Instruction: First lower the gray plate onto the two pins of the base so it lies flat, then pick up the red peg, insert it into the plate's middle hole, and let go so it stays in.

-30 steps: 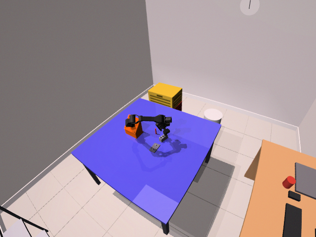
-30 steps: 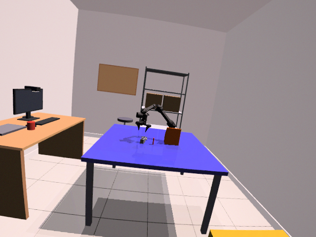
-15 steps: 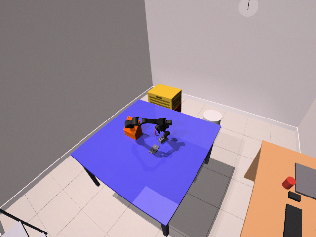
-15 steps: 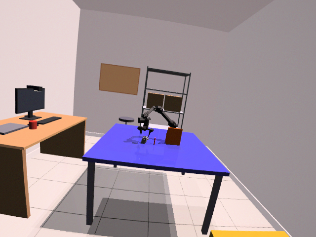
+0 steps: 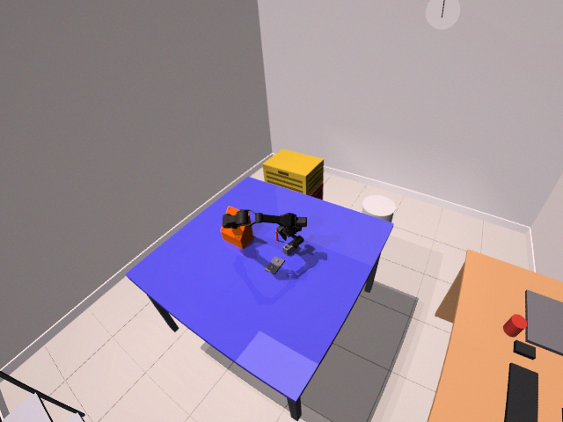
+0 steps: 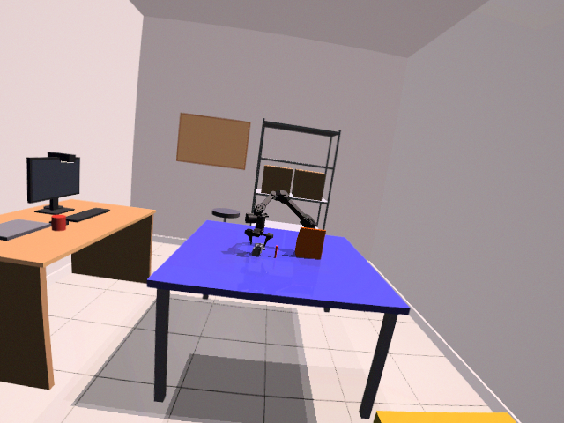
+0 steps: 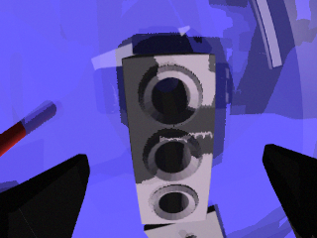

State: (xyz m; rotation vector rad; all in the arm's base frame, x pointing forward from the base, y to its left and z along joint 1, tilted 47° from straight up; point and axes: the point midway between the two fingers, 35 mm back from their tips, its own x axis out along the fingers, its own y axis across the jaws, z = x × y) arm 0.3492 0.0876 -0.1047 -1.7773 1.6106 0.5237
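Note:
The gray plate, a thick block with three holes in a row, lies on the blue table. The flat gray base with two small pins lies just beside one end of the plate. The red peg stands on the table a little to one side of the plate. My gripper is open and empty, hanging right above the plate with a finger on either side of it.
The arm's orange mount stands on the table near the peg. Off the table are a yellow crate, a round stool, an orange desk and a shelf rack.

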